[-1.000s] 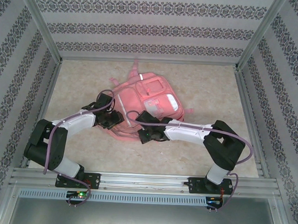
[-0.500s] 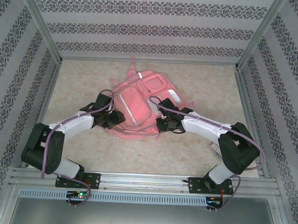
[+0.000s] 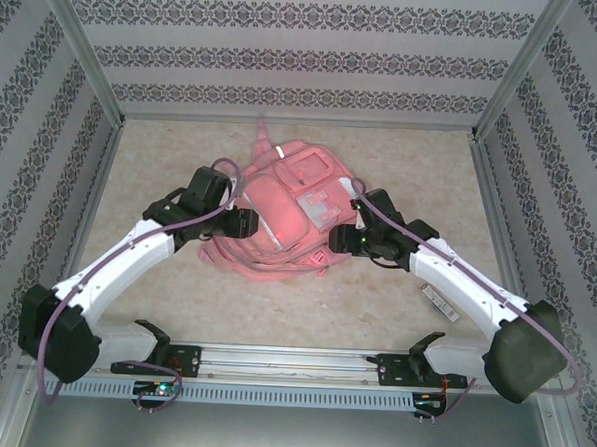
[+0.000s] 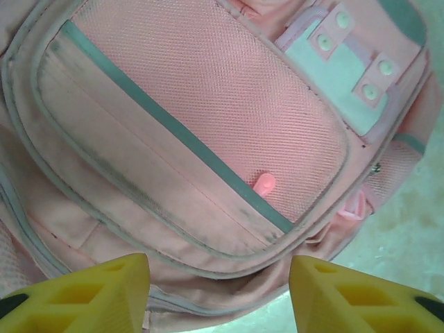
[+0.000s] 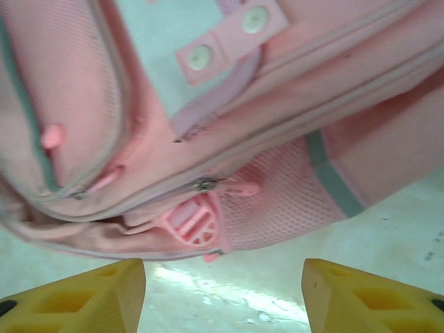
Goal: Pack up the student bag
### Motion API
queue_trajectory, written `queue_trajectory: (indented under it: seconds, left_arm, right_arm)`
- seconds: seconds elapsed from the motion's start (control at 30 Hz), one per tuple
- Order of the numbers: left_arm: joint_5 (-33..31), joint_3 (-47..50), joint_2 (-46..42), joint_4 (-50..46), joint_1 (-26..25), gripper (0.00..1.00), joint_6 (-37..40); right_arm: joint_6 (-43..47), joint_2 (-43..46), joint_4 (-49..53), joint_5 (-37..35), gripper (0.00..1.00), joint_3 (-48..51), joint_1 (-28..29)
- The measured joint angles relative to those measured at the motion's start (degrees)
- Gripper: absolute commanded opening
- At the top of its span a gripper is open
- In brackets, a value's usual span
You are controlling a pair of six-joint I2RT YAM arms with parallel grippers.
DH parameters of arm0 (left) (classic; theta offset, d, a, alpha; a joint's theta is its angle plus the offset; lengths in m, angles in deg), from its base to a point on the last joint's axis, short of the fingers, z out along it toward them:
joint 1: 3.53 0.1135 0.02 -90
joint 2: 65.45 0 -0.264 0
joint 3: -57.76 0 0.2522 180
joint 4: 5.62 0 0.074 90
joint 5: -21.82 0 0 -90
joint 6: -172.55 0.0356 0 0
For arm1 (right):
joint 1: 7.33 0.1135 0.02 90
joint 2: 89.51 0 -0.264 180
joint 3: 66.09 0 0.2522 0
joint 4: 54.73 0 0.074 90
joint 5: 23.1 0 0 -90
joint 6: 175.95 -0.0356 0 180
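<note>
**Soft, even light; right wrist view blurred**

From above, the scene is lit evenly and diffusely. The pale bench (image 3: 395,299) is rendered bright, and only faint, soft-edged shadows are cast under the arms and along the near edge of the student bag (image 3: 284,218). The pink at the bag's middle is oversaturated and its detail washed out. In the left wrist view the mesh weave is resolved sharply, while the yellow jaws at the lower edge are out of focus. The right wrist view is softened throughout by blur, and a patch of glare is seen on the bench below the bag.
</note>
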Motion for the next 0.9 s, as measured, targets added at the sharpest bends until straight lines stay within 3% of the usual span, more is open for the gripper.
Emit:
queue_trajectory:
  seconds: [0.1, 0.23, 0.43, 0.5, 0.67, 0.9]
  left_arm:
    - [0.7, -3.1, 6.6, -0.8, 0.0, 0.55, 0.5]
    - [3.1, -4.4, 13.1, -0.8, 0.0, 0.55, -1.0]
    - [5.5, -4.0, 13.9, -0.8, 2.3, 0.56, -8.1]
    - [6.4, -3.5, 13.8, -0.8, 5.6, 0.55, -10.6]
    - [12.1, 0.8, 13.1, -0.6, 16.1, 0.54, -16.4]
    - [13.3, -0.9, 15.0, -0.6, 19.0, 0.52, -17.1]
  right_arm:
    - [-1.0, 0.2, -3.8, 3.3, 0.77, 1.5, 0.6]
    - [1.4, -1.5, -7.8, 8.1, 0.82, 2.3, 3.7]
    - [21.9, -3.9, -11.7, 12.3, 0.81, 2.3, 7.7]
    - [33.4, -4.0, -13.8, 12.5, 0.76, 3.2, 10.2]
    - [54.2, -6.8, -21.9, 13.5, 0.43, 7.3, 11.8]
    - [62.0, -15.3, -34.8, 13.4, 0.3, 9.4, 6.3]
